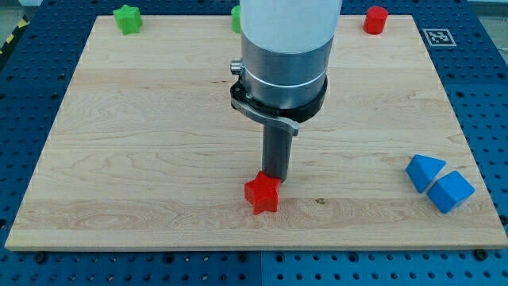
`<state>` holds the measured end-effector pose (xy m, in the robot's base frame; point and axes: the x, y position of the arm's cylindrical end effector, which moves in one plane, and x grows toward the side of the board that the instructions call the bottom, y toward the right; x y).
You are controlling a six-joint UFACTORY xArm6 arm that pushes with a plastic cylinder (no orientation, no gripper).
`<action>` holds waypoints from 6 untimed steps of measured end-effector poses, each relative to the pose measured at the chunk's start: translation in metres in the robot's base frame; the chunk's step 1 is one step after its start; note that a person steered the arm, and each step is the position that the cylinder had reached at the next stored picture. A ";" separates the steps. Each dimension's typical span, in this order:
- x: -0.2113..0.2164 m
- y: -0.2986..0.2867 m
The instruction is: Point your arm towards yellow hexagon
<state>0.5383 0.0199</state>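
Observation:
No yellow hexagon shows in the camera view; it may be hidden behind the arm. My dark rod comes down from the big grey arm body in the middle of the board. My tip rests at the top edge of a red star-shaped block, touching or almost touching it. The very end of the tip is partly hidden by that block.
A green star block lies at the top left. Another green block peeks out beside the arm at the top. A red block lies at the top right. Two blue blocks lie together at the right edge of the wooden board.

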 end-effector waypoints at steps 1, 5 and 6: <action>-0.021 -0.016; -0.121 -0.066; -0.134 -0.072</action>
